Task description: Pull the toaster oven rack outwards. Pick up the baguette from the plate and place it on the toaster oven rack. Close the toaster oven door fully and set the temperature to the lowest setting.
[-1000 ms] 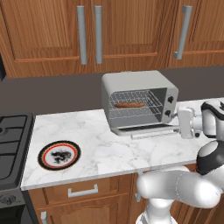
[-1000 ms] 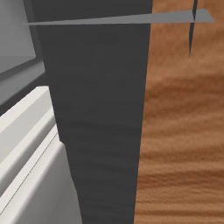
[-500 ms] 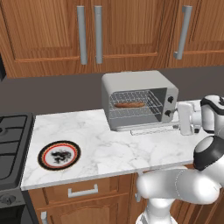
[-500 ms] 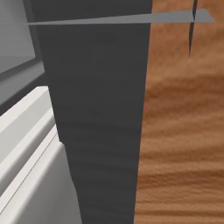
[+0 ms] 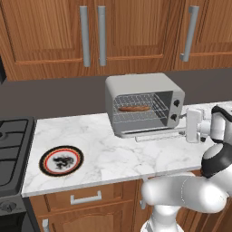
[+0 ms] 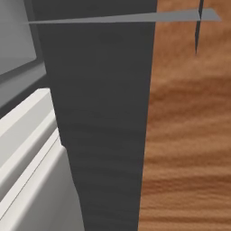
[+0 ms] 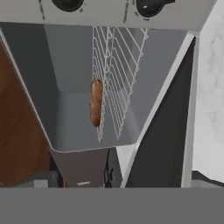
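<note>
Cabinets [image 5: 50,36] of brown wood with grey bar handles run across the back; no readable writing on them or anything else. Marble counter [image 5: 104,152] below has plenty of bare room between plate and oven; black stove [image 5: 11,145] sits cut off at its left edge. Toaster oven [image 5: 142,104] stands at the counter's back right, toaster oven door [image 5: 161,134] dropped flat, reaching toward the counter's front edge. Toaster oven rack [image 5: 138,108] inside the cavity carries the baguette [image 5: 134,108], lying lengthwise. Hand view is rolled sideways: two knobs [image 7: 148,6] cut off at its top, markings too blurry to read. My gripper [image 5: 183,127] hangs just right of the door's end, jaws spread wide, grasping nothing; fingertips hard to make out. Plate [image 5: 61,160], bare, sits well apart at the left. Right base view is blocked by dark panel and wood.
</note>
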